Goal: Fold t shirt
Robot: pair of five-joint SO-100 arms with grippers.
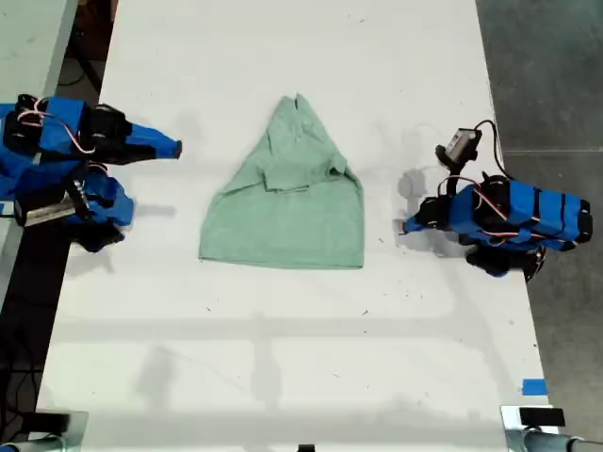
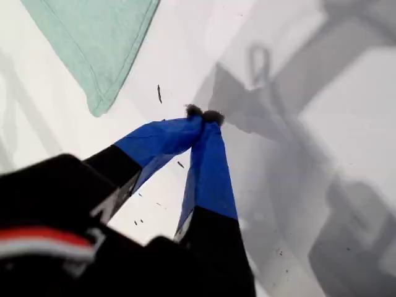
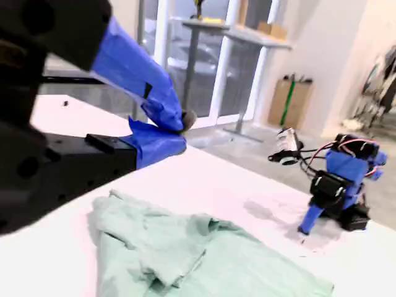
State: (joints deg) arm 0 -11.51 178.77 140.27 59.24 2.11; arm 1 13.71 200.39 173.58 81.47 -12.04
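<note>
The pale mint-green t shirt [image 1: 287,202] lies flat in the middle of the white table [image 1: 283,358], with its sleeves turned in so the far part narrows to a point. My first gripper [image 1: 407,226] is at the exterior view's right. It is shut with nothing in it, tips [image 2: 204,114] low over the table, a short gap from a corner of the shirt [image 2: 93,43]. My second gripper [image 1: 174,148] is at the exterior view's left, shut and empty [image 3: 184,124], held above the table and apart from the shirt [image 3: 185,253].
Across the shirt from my second gripper stands the first arm [image 3: 337,179]. A bit of blue tape [image 1: 533,386] marks the table's edge at the exterior view's lower right. Dark floor [image 1: 556,85] runs past that edge.
</note>
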